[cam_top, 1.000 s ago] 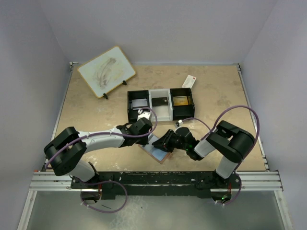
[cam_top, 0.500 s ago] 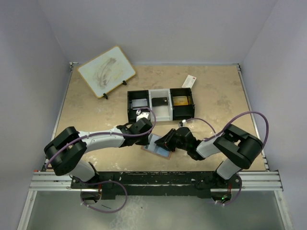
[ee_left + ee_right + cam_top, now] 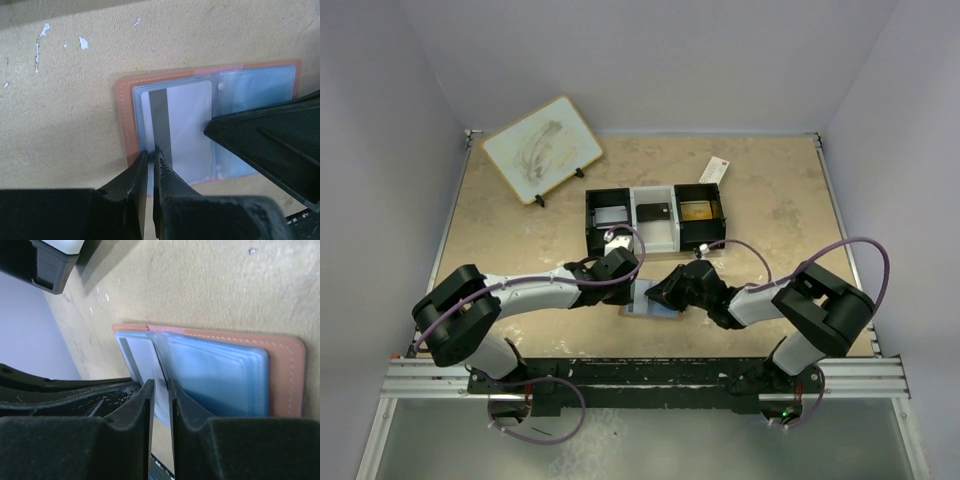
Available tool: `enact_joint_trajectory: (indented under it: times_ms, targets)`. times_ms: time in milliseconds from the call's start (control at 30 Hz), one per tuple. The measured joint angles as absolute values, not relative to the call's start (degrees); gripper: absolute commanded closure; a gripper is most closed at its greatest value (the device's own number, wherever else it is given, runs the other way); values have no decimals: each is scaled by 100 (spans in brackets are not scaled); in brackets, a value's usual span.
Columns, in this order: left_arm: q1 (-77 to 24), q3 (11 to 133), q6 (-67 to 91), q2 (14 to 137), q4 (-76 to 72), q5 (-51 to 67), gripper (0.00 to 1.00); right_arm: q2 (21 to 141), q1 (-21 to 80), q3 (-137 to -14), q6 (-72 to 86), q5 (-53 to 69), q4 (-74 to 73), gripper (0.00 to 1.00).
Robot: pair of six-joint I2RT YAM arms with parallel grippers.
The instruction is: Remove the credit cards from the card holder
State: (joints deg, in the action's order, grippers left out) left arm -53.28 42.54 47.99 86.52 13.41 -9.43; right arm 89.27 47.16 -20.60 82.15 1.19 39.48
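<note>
Top external view: far on the left, a white board (image 3: 540,148) leans on its little stand at the back of the tan table (image 3: 490,240). Next is the left gripper (image 3: 151,152), down low. Its jaws are pressed almost together at the near edge of the card holder (image 3: 122,120), where a grey card (image 3: 185,117) with a dark stripe sits in the clear left pocket. I cannot tell if they nip anything thin. The card holder lies open and flat on the table, near the front, between both grippers. Behind it stands a black-and-white tray (image 3: 592,225) with three boxes. On the right is the right gripper (image 3: 160,386), its tips on either side of the card's right edge. Its jaws show a thin gap with a pale sheet in it. I cannot tell if they are squeezing it. Further right, at the back, lies a white packet (image 3: 714,171) with a red end.
</note>
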Motion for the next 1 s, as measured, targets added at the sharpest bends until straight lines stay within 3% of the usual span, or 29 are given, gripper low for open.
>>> enact_joint_trajectory:
  times_ms: [100,267,567,1000]
  targets:
    - [-5325,4252,4799,8632,1387,-958,100,9076,4683,-2128,7985,211,4115,84]
    - [-5325,4246,4801,8611,1446,-982,100,9430,4600,-1964,7721,462,4960,100]
    - [-5328,4230,4801,8595,1446,-1048,100,9920,4486,-1481,7671,836,6497,100]
    - [-5332,4226,4794,8591,1428,-1096,100,8814,4366,-1356,7546,1035,5332,98]
